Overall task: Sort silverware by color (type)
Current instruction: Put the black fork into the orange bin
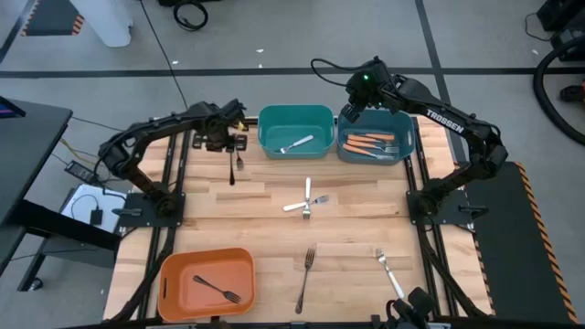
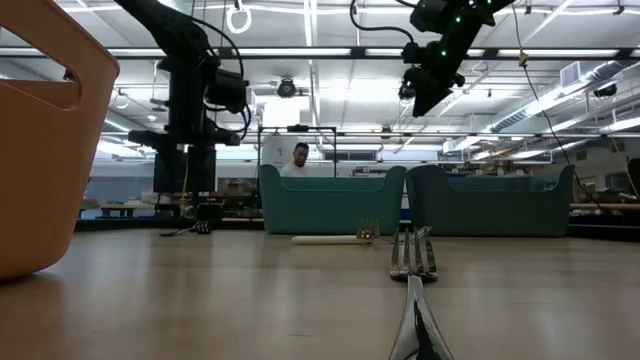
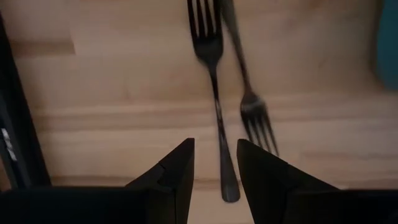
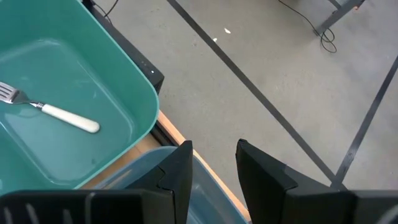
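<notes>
The left gripper (image 3: pixel 214 163) hangs over a black fork (image 3: pixel 214 93), fingers open and empty, lined up along its handle. The right gripper (image 4: pixel 213 165), open and empty, waits above the bins.

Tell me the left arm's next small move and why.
Probably lower the open left claw straight down onto the dark fork and close. Its handle lies on the table between the claw's fingers, ungrasped, with a silver fork lying beside it.
</notes>
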Action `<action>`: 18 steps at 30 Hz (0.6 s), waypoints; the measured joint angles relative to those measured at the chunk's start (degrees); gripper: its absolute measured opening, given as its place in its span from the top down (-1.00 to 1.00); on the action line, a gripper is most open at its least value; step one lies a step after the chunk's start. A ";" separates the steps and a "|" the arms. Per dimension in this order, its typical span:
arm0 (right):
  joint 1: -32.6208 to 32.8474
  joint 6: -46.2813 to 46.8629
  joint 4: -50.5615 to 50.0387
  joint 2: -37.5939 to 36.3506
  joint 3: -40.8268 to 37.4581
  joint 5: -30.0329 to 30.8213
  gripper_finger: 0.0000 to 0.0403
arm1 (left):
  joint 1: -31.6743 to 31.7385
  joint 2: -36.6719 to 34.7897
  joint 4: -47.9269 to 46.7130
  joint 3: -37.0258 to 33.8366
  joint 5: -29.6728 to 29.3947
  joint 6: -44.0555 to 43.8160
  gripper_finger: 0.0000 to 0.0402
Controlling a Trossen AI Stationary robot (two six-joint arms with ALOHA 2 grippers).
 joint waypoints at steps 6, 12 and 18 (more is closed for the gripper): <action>-0.01 -0.41 0.09 0.00 0.00 -0.22 0.36 | -0.59 -0.06 7.92 -5.96 2.37 -2.67 0.35; -0.01 -2.97 0.08 0.00 0.00 -0.32 0.35 | -0.01 -0.06 13.71 -11.40 3.27 -6.83 0.35; -0.01 -3.21 0.11 0.00 0.00 -0.44 0.35 | 0.04 -0.06 18.40 -13.72 3.39 -7.28 0.35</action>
